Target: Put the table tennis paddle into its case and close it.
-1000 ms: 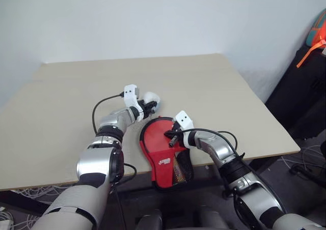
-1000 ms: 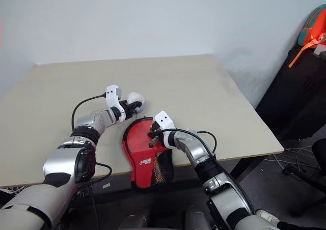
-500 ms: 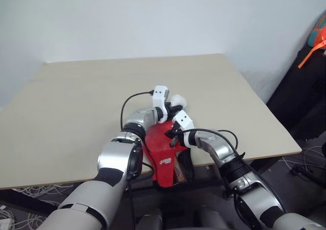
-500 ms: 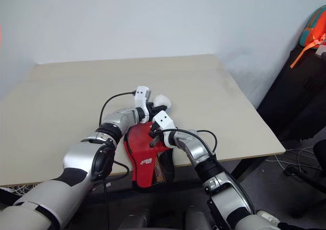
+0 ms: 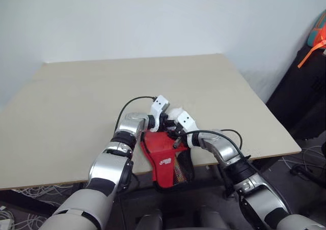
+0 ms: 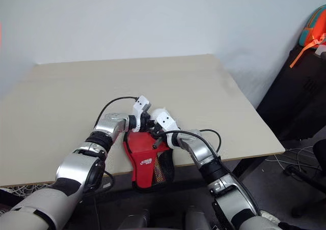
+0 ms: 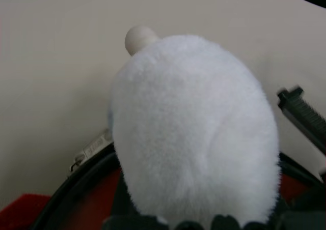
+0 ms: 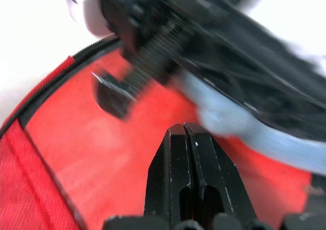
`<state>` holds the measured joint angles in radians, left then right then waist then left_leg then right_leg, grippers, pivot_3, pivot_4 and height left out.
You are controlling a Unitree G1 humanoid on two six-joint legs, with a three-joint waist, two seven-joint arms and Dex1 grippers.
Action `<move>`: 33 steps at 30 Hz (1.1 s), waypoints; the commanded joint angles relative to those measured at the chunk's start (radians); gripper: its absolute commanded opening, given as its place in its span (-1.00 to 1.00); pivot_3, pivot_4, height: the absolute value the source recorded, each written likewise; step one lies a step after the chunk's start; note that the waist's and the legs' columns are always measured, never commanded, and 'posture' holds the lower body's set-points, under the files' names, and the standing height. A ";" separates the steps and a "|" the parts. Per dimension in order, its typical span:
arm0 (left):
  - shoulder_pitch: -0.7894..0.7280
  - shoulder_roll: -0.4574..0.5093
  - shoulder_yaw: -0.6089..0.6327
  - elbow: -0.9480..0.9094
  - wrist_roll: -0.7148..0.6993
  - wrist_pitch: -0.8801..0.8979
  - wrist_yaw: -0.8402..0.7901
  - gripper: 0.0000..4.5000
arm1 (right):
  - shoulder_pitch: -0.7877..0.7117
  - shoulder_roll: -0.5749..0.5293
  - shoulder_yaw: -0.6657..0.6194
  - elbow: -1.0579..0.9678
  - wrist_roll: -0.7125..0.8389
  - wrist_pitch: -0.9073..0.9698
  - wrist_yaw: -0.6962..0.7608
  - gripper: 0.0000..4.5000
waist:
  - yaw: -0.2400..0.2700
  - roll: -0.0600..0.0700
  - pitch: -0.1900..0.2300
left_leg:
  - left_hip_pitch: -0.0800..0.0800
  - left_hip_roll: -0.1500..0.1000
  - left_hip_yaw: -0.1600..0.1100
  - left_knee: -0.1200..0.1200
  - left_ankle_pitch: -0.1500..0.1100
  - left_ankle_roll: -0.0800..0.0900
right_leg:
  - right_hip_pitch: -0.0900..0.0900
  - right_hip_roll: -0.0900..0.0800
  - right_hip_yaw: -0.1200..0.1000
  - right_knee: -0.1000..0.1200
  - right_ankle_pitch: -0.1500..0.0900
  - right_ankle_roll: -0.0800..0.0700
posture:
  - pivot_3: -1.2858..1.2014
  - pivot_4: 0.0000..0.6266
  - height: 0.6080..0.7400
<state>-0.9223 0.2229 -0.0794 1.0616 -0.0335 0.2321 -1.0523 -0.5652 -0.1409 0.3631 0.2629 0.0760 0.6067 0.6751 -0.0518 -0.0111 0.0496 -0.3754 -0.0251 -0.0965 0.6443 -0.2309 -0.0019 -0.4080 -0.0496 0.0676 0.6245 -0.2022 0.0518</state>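
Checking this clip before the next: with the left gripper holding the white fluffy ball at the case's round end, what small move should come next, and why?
Probably draw the white fluffy ball along the case rim. The left gripper grips it beside a zip slider on the black trim, suggesting it is the zip's pull, while the right gripper, fingers shut, presses on the red top, steadying the case.
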 commanded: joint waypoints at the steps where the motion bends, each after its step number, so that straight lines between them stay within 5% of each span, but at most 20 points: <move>1: 0.022 0.013 -0.029 -0.059 0.008 0.018 -0.058 -0.07 | 0.023 -0.041 -0.011 -0.060 -0.007 0.057 -0.001 -1.00 | 0.000 0.000 0.000 | 0.000 0.000 0.000 0.000 0.000 0.000 | 0.000 0.000 0.000 0.000 0.000 0.000 | 0.03 -1.00 0.99; 7: 0.051 0.019 -0.038 -0.118 0.000 0.051 -0.072 0.91 | 0.070 -0.167 -0.056 -0.282 0.036 0.160 0.045 -1.00 | 0.003 0.000 0.000 | -0.001 0.000 0.000 0.001 0.000 0.000 | 0.000 0.000 0.000 0.000 0.000 0.000 | 0.03 -1.00 0.99; 10: 0.062 0.020 -0.037 -0.171 -0.014 0.083 -0.088 0.99 | 0.071 -0.260 -0.124 -0.375 0.068 0.211 0.066 -1.00 | 0.002 0.000 0.000 | -0.002 0.000 0.000 0.001 0.000 0.000 | 0.000 0.000 0.000 0.000 0.000 0.001 | 0.03 -1.00 0.99; 13: 0.090 0.031 -0.040 -0.263 -0.030 0.116 -0.115 1.00 | 0.054 -0.347 -0.185 -0.440 0.110 0.255 0.100 -0.71 | 0.002 0.000 0.000 | -0.002 0.000 0.000 0.001 0.000 0.001 | -0.001 0.000 0.000 0.000 -0.001 0.001 | 0.03 -1.00 0.99; 16: 0.136 0.057 -0.043 -0.403 -0.061 0.182 -0.148 0.74 | 0.029 -0.408 -0.229 -0.469 0.143 0.286 0.121 -0.27 | 0.000 0.000 0.001 | -0.001 0.001 0.001 0.001 -0.001 0.001 | -0.001 0.000 0.000 0.000 -0.001 0.001 | 0.03 -1.00 0.99; 24: 0.269 0.136 -0.018 -0.821 -0.167 0.405 -0.126 -0.45 | -0.040 -0.410 -0.242 -0.416 0.145 0.297 0.073 1.00 | 0.001 0.000 0.001 | -0.002 0.001 0.002 0.001 -0.001 0.001 | -0.001 0.000 0.001 0.000 -0.001 0.001 | 0.03 -1.00 0.99; 29: 0.308 0.160 0.020 -0.945 -0.232 0.508 -0.056 -0.85 | -0.070 -0.350 -0.203 -0.372 0.135 0.281 0.035 1.00 | 0.001 0.000 0.001 | -0.001 0.001 0.002 0.001 -0.001 0.001 | -0.001 0.000 0.001 0.000 -0.001 0.001 | 0.03 -1.00 0.99; 33: 0.345 0.163 0.017 -0.947 -0.246 0.514 0.004 -0.86 | -0.095 -0.298 -0.177 -0.349 0.135 0.273 0.018 1.00 | 0.000 0.000 0.001 | -0.001 0.001 0.002 0.001 -0.001 0.001 | -0.001 0.000 0.001 0.000 -0.001 0.001 | 0.03 -1.00 0.99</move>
<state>-0.5727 0.3794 -0.0881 0.1427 -0.2540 0.7443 -1.0681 -0.6223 -0.4437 0.1911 -0.0764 0.2121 0.9005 0.7033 -0.0514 -0.0112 0.0505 -0.3763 -0.0242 -0.0944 0.6452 -0.2317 -0.0006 -0.4094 -0.0499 0.0689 0.6245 -0.2030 0.0526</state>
